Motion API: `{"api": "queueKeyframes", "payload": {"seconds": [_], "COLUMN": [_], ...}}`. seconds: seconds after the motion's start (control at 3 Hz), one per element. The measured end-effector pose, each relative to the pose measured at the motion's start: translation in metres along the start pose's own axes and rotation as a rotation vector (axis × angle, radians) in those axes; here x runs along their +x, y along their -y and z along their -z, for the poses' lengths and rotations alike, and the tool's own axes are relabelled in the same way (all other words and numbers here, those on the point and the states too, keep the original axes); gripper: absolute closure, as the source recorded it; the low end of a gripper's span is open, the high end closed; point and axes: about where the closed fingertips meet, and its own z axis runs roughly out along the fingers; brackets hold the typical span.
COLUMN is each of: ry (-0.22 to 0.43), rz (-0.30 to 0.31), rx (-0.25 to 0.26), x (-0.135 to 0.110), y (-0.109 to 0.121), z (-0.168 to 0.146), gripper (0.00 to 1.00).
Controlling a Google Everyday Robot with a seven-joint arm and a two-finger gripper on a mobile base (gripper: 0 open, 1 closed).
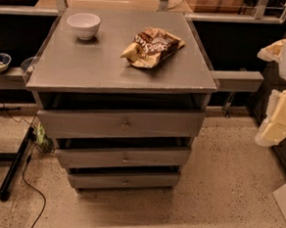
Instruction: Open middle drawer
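Note:
A grey cabinet (121, 73) carries three stacked drawer fronts. The middle drawer (95, 158) is a long flat grey front with a small round knob (125, 159) at its centre, and a dark gap shows above it. The taller top drawer (83, 124) and the narrow bottom drawer (99, 180) each have a knob too. My gripper (276, 118), cream and white, hangs at the right edge of the view, well to the right of the cabinet, higher than the cabinet top, touching nothing.
A white bowl (83, 24) and a crumpled snack bag (152, 47) lie on the cabinet top. A black pole (16, 163) and a cable (28, 181) lie on the speckled floor at the left. A grey ledge (236, 81) juts out to the right of the cabinet.

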Motion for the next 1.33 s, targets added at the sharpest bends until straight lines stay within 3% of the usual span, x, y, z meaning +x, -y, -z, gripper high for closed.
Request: {"api": "queueKeyframes", "payload": {"seconds": [0.67, 1.0, 1.33], "ry": [0.001, 0.001, 0.002], "rz": [0.051, 0.081, 0.081], "rx": [-0.095, -0.199, -0.200], "x": [0.007, 0.003, 0.003], "y": [0.008, 0.017, 0.017], "z": [-0.065, -0.120, -0.120], "gripper": [0.00, 0.00, 0.00]}}
